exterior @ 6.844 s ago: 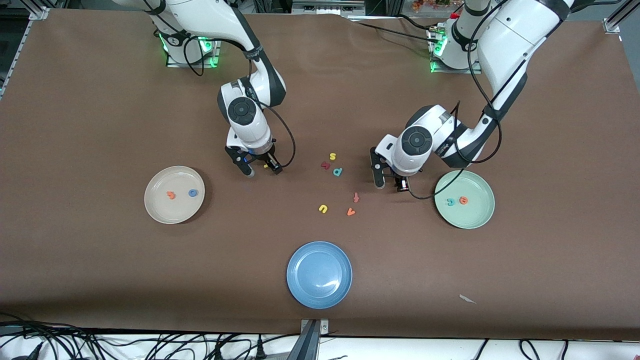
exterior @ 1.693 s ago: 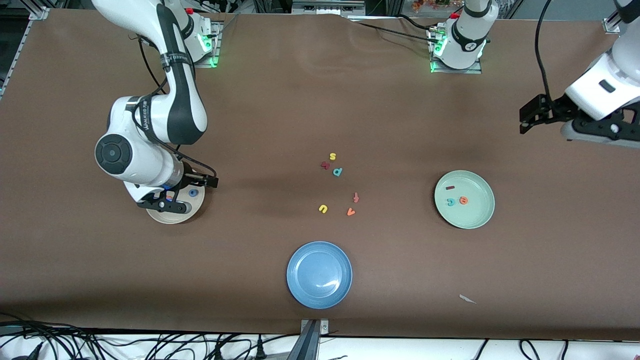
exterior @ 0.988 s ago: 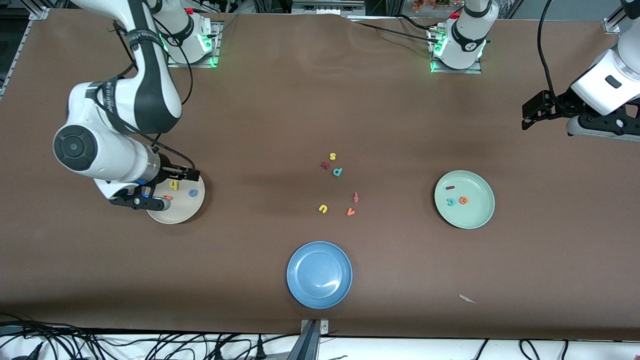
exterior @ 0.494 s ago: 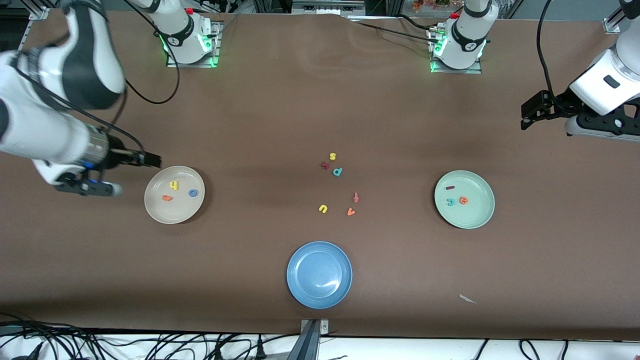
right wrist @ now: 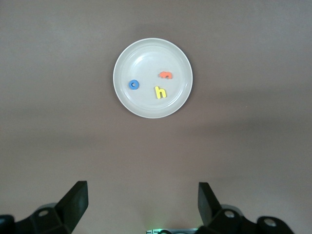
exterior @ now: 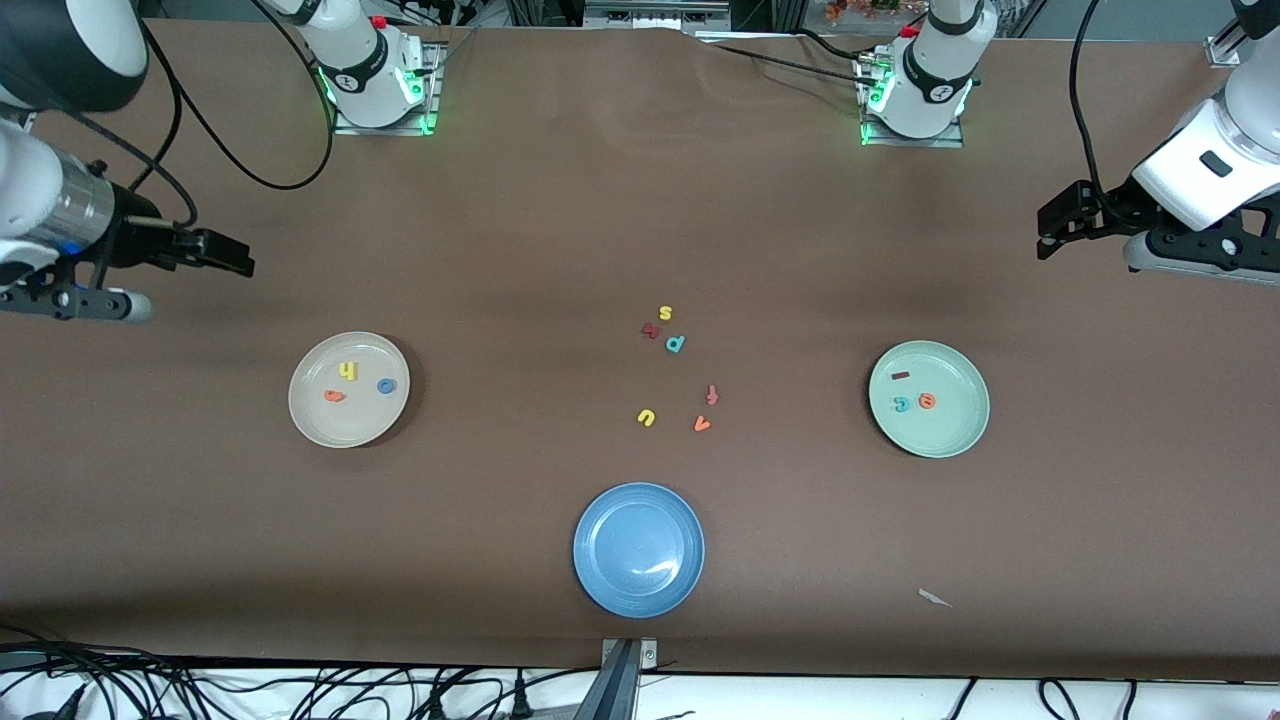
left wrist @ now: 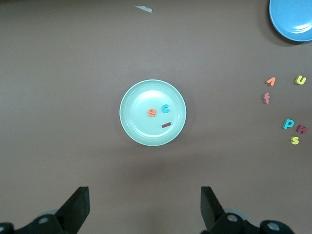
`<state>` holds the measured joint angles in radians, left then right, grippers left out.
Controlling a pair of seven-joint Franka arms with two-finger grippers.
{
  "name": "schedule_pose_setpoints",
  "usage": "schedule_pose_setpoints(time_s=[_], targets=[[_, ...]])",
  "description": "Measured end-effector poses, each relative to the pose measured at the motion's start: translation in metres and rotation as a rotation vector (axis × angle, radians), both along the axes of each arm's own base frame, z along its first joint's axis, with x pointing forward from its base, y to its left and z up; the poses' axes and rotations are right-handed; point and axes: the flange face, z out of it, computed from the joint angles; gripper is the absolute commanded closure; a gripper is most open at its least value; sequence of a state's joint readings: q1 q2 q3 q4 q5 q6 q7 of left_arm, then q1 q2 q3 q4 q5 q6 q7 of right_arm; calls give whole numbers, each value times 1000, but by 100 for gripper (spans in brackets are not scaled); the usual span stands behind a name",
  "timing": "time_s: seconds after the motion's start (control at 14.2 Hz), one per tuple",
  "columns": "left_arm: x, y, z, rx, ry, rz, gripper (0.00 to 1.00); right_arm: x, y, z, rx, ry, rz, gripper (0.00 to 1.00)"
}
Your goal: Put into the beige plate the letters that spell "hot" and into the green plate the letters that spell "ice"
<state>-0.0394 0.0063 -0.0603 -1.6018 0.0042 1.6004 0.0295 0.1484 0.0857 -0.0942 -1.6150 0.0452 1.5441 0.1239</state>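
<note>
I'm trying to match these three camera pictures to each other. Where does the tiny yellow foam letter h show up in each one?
Front view: the tiny yellow foam letter h lies in the round cream-beige plastic plate, toward the right arm's end of the table.
Left wrist view: not in it.
Right wrist view: the h lies in that plate.
Shared landmark: the blue foam ring letter o beside it.

I am looking down on a wide table covered in matte brown sheeting (exterior: 640, 200), which is filling nearly the whole front view and is wrinkling slightly near its top edge. Soft overhead light is leaving faint darker bands across the middle. A strip of white surface with tangled black cables (exterior: 300, 690) is running along the bottom edge, and a grey metal bracket (exterior: 622, 675) is sticking up at its centre. Silver aluminium framing (exterior: 1225, 45) is showing at the top corners.
</note>
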Motion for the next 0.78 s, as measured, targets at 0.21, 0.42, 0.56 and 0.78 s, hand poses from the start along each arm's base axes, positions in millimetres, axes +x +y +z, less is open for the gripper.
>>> schedule_pose_setpoints(time_s=[0.21, 0.42, 0.56, 0.78], targets=[[0, -1, 0, 0, 0, 3, 0, -4, 0, 12, 3, -24, 25, 0], [0, -1, -1, 0, 2, 4, 0, -3, 0, 23, 6, -63, 30, 0], [0, -1, -2, 0, 5, 4, 0, -2, 0, 32, 7, -95, 31, 0], [1, -1, -5, 1, 9, 5, 0, -3, -1, 38, 11, -114, 54, 0]])
